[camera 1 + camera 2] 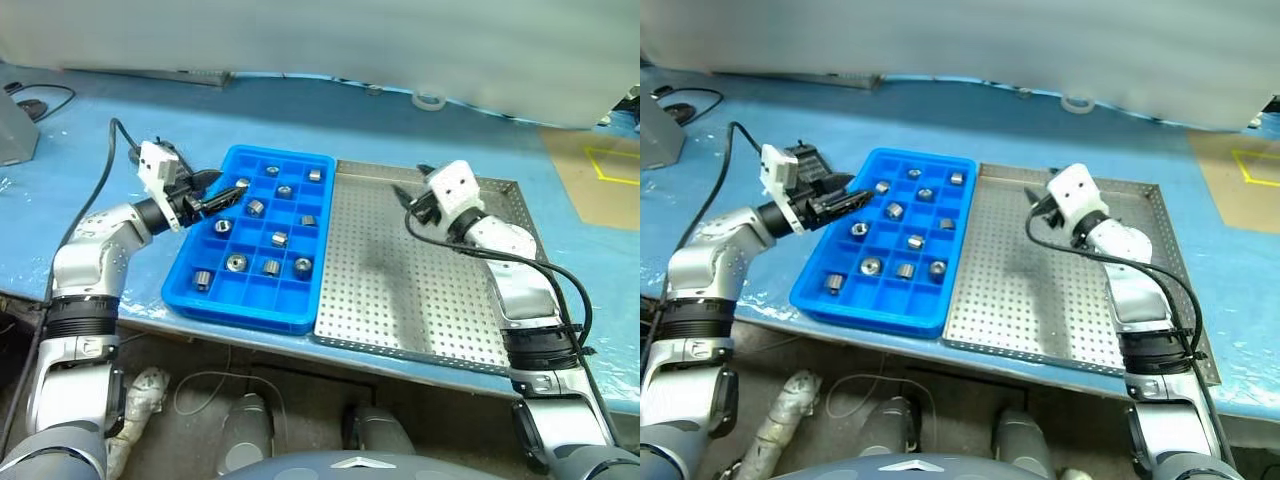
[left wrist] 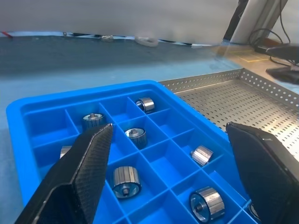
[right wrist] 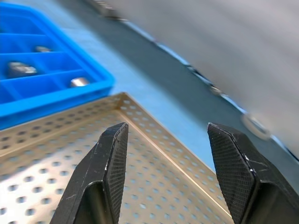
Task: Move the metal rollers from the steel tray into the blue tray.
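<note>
Left eye view: rollers sorted, both pincers empty

Blue tray (image 1: 190, 262): sits on the blue worktop (image 1: 70, 170), touching the steel tray's left rim. Metal rollers (image 1: 236, 263): about a dozen, one per compartment, all inside the blue tray. Steel tray (image 1: 420, 290): perforated floor bare. Left pincer (image 1: 222, 194): spread wide, holding nothing, over the blue tray's far-left compartments. Right pincer (image 3: 163, 158): fingers parted, holding nothing, above the steel tray's far edge. Tape ring (image 1: 430, 100): lies on the worktop beyond the trays.
</note>
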`<state>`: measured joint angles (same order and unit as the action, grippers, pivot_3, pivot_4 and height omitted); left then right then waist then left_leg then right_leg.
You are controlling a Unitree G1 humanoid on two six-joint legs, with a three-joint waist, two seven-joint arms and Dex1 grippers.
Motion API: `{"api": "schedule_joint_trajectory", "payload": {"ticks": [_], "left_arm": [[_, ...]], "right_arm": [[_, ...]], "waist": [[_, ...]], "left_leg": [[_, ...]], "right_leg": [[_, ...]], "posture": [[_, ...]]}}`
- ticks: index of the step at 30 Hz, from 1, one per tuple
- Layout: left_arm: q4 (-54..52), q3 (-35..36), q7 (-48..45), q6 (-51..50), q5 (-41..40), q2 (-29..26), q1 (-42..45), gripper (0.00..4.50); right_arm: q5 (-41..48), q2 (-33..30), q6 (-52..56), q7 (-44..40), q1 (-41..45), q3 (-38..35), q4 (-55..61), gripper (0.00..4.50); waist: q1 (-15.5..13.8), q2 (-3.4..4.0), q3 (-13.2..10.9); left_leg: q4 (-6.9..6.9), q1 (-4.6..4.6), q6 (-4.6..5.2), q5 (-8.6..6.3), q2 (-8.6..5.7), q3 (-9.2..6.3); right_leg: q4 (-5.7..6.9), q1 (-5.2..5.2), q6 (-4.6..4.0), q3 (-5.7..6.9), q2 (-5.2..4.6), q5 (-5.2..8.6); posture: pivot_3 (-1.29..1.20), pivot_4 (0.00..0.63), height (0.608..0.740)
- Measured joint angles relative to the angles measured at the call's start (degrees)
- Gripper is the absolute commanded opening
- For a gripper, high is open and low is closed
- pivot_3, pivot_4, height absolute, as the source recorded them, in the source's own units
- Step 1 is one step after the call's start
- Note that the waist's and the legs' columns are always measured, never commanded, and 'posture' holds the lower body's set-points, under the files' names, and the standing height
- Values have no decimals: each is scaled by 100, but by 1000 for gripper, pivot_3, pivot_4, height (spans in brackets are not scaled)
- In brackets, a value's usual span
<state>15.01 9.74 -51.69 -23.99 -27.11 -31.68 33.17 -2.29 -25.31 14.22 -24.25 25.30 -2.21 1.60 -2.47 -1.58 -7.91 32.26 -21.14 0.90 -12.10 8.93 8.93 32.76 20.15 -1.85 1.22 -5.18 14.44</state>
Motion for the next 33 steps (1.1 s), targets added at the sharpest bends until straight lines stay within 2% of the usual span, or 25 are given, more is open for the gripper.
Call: {"api": "schedule_joint_trajectory", "payload": {"ticks": [4,14,23,29,33], "left_arm": [[25,-28,86,143,66,176,0,4081],[240,-47,198,339,104,512,58,4081],[-189,-52,391,346,72,748,-463,4081],[-442,-51,447,282,-10,795,-474,4081],[-416,-106,447,264,-14,877,-466,4081]], "right_arm": [[-60,25,61,194,-40,24,-4,2815],[-101,-104,84,77,167,133,-27,2815],[-137,-251,226,-45,-53,164,67,2815],[-159,-250,248,-39,153,244,48,2815],[-167,-251,286,-47,-36,267,143,2815]], "waist": [[19,1,0],[3,1,-1],[6,4,-2],[-10,9,-4],[-10,9,-4]], "left_leg": [[-2,1,0,1,0,0],[-1,-3,2,0,-2,-1],[-1,-3,3,-1,1,-1],[-3,2,4,-1,1,-1],[-2,0,8,-2,-1,-1]], "right_leg": [[0,2,1,0,2,-1],[0,0,2,0,1,-1],[-2,2,1,1,1,-1],[-2,-7,-6,0,-1,4],[-3,-6,0,-1,-2,0]], "posture": [[-70,150,740],[-46,150,740],[-22,150,740],[-43,150,740],[-70,150,740]]}}
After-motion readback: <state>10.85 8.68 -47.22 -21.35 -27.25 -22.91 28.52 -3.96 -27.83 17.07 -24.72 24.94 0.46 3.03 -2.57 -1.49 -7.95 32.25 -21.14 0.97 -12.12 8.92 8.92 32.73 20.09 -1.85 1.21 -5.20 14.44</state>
